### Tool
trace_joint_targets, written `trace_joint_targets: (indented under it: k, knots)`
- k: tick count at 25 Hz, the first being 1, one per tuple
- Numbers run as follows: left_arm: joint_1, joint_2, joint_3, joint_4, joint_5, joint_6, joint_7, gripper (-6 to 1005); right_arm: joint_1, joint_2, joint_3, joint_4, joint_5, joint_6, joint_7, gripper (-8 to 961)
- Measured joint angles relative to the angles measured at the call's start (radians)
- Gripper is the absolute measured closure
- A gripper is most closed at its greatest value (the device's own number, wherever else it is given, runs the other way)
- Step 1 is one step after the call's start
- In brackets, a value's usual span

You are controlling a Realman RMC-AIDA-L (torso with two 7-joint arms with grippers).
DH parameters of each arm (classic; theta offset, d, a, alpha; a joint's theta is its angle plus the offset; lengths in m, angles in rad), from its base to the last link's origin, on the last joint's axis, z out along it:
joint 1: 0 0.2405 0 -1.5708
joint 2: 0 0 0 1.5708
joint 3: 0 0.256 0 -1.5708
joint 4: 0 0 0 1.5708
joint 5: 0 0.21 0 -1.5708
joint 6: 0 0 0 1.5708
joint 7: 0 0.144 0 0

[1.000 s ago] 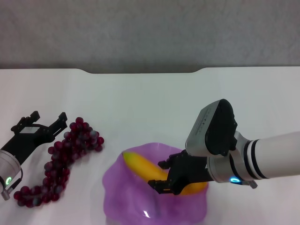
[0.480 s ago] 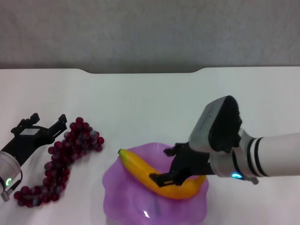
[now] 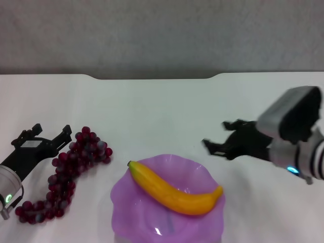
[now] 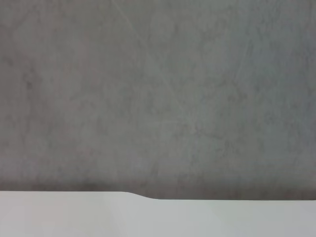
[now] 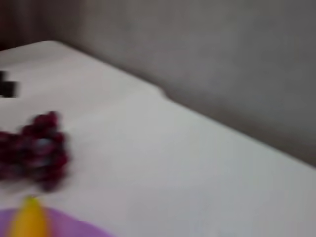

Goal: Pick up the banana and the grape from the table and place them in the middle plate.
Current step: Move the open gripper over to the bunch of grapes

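Note:
The yellow banana [image 3: 174, 191] lies across the purple middle plate [image 3: 126, 200] at the near centre of the white table [image 3: 162, 106]; both also show in the right wrist view, banana [image 5: 28, 219] and plate [image 5: 69, 229]. My right gripper [image 3: 219, 135] hovers open and empty above the table, right of and behind the plate. The dark red grape bunch [image 3: 71, 169] trails on the table at the left, also seen as grape [image 5: 37, 148]. My left gripper [image 3: 49, 131] stands open just left of the bunch's far end, holding nothing.
The table's far edge has a notch [image 3: 154, 77] with a grey wall behind; the left wrist view shows only that edge [image 4: 148, 196] and wall.
My right gripper let go of the banana, which now rests in the plate, and the arm has pulled up and away to the right. The left gripper has barely moved.

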Motion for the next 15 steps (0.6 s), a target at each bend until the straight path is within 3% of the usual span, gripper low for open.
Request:
trace_joint_targets:
  k: [6,11,15]
  knots:
    - [-0.001,-0.001,-0.002,0.0,0.0,0.002,0.001,105,-0.104,0.005,-0.068,-0.021,0.196,-0.283,-0.227,164]
    - [-0.008,-0.001,0.0,0.0,0.0,0.006,0.001,105,-0.094,0.004,-0.088,-0.123,0.288,-0.43,-0.267,160]
    - [-0.009,-0.001,0.0,0.0,0.0,0.006,0.001,105,-0.092,0.004,-0.194,-0.153,0.283,-0.681,-0.235,158]
